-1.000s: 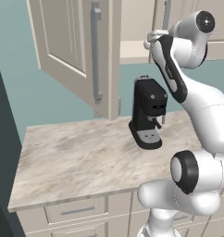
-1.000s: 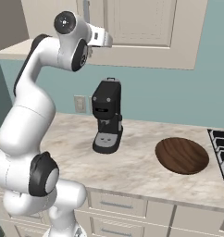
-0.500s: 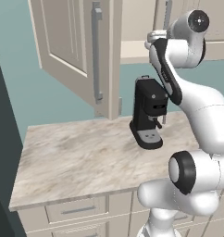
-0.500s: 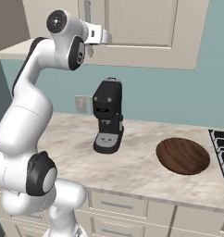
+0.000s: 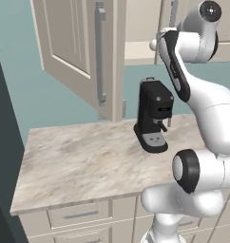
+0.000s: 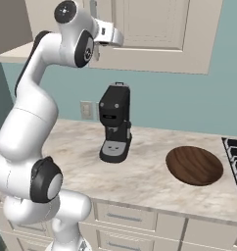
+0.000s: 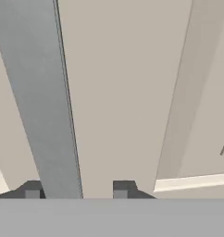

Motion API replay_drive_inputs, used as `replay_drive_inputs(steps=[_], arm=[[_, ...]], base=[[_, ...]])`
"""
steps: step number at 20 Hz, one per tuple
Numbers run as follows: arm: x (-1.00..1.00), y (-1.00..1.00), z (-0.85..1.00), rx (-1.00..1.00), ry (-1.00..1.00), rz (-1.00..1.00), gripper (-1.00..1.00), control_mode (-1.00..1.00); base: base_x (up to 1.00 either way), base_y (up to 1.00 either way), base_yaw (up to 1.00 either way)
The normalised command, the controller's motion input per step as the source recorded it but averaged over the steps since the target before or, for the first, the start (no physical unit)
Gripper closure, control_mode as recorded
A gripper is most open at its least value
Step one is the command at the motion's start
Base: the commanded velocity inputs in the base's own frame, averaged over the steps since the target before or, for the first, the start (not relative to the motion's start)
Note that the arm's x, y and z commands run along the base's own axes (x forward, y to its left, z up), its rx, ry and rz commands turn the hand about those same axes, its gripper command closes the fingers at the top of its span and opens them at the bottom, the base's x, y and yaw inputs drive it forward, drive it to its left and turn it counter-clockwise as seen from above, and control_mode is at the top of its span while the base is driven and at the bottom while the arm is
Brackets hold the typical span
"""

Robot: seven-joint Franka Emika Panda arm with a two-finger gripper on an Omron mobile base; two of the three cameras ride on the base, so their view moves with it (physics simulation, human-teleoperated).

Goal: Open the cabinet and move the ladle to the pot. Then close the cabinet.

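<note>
Both base views flank the arm, sharing the coffee machine (image 5: pixel 154 115); hand view presses against the cabinet (image 7: pixel 127 92).

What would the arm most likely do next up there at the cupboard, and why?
Probably pull gently back to swing the right door outward. In the hand view the gripper has its fingertips on either side of the grey bar handle, that door looks closed, and the left door already hangs open.

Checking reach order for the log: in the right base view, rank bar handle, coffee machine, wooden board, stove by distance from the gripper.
1. Bar handle of the right cabinet door: at the gripper, up top left.
2. Coffee machine: below it, on the counter.
3. Wooden board: further right on the counter.
4. Stove: at the far right edge.
</note>
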Motion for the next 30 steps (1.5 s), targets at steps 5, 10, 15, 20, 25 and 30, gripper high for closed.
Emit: replay_drive_inputs(steps=[5, 10, 15, 20, 25, 30], arm=[[-0.24, -1.0, -0.15, 0.1, 0.05, 0.0, 1.0, -1.0], [-0.79, -1.0, -0.15, 0.03, -0.01, 0.0, 1.0, -1.0], [-1.0, -1.0, -0.14, 0.0, -0.13, 0.0, 1.0, -1.0], [-1.0, -1.0, -0.2, 0.0, -0.19, 0.0, 1.0, -1.0], [-1.0, -1.0, -0.18, 0.01, -0.09, 0.0, 1.0, -1.0], [-0.9, -0.92, -0.12, 0.01, -0.02, -0.03, -1.0, -1.0]], base=[[0.0, 0.0, 0.0], [0.0, 0.0, 0.0], [0.0, 0.0, 0.0], [0.0, 0.0, 0.0], [0.0, 0.0, 0.0], [0.0, 0.0, 0.0]])
